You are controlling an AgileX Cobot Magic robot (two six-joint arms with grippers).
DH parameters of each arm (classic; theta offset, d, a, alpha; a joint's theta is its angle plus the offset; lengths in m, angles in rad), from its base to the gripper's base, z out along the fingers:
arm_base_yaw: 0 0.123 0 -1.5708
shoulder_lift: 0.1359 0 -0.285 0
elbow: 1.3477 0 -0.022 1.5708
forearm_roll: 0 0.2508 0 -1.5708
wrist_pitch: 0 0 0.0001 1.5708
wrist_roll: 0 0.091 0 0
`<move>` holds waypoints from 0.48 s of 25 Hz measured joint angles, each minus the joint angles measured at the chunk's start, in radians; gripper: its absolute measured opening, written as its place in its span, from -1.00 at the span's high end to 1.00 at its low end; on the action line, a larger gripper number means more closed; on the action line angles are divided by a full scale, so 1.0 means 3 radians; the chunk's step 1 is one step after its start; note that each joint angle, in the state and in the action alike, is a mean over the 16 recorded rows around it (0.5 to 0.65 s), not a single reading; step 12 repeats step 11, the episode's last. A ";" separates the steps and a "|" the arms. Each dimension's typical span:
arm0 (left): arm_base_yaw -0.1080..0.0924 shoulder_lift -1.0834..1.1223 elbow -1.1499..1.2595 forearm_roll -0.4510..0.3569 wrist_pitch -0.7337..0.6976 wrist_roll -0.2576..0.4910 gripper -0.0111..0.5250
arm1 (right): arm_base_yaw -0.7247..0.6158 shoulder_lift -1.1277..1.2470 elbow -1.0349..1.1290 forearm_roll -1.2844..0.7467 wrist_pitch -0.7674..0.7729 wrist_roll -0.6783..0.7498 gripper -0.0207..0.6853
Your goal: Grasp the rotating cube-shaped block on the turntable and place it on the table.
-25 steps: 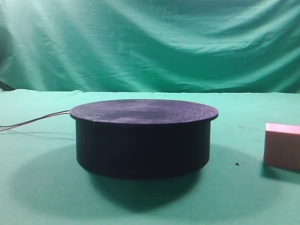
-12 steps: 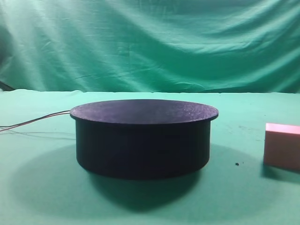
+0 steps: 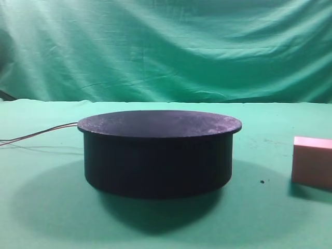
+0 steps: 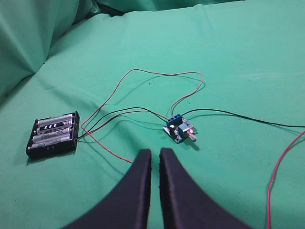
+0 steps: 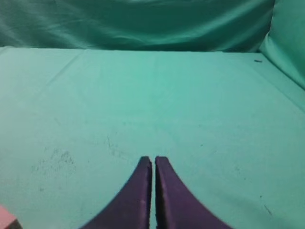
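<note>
Green cloth fills the room's back wall as a draped backdrop (image 3: pixel 166 46) and runs on, the same shade, over the flat table (image 3: pixel 46 218) in front of it.

Largest on that surface is the wide, low black cylinder of the turntable (image 3: pixel 158 155), standing near the middle of the high view, its flat round top speckled and bare. Thin red and dark wires (image 3: pixel 39 134) lead off its left side across the cloth.

Well to the right of the turntable, apart from it and cut by the frame's edge, the small salmon-pink cube-shaped block (image 3: pixel 313 162) sits on the table, upright on one face. A pink corner (image 5: pixel 6 221) at the bottom left of the right wrist view is probably the same block, though too little of it shows to be sure.

From the left wrist camera, the left gripper (image 4: pixel 155 153) hangs over the cloth with its two black jaws nearly pressed together, only a thin slit between them, nothing pinched. Beyond its tips lie a black battery holder (image 4: pixel 53 134) with cells in it and a small blue circuit board (image 4: pixel 178 130), joined by loops of red and black wire.

The right gripper (image 5: pixel 153 161) shows dark, purplish jaws closed tip to tip over plain cloth, holding nothing.

A tiny dark speck (image 3: pixel 262 181) lies on the table between turntable and block.
</note>
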 joint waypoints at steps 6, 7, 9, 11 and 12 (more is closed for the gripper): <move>0.0000 0.0000 0.0000 0.0000 0.0000 0.0000 0.96 | 0.0000 0.0000 0.0001 0.0008 0.0016 0.0009 0.94; 0.0000 0.0000 0.0000 0.0000 0.0000 0.0000 0.96 | 0.0000 0.0000 0.0001 0.0009 0.0016 0.0010 0.94; 0.0000 0.0000 0.0000 0.0000 0.0000 0.0000 0.96 | 0.0000 0.0000 0.0001 0.0011 0.0017 0.0011 0.94; 0.0000 0.0000 0.0000 0.0000 0.0000 0.0000 0.96 | 0.0000 0.0000 0.0001 0.0013 0.0018 0.0014 0.94; 0.0000 0.0000 0.0000 0.0000 0.0000 0.0000 0.96 | 0.0000 0.0000 0.0001 0.0013 0.0018 0.0014 0.94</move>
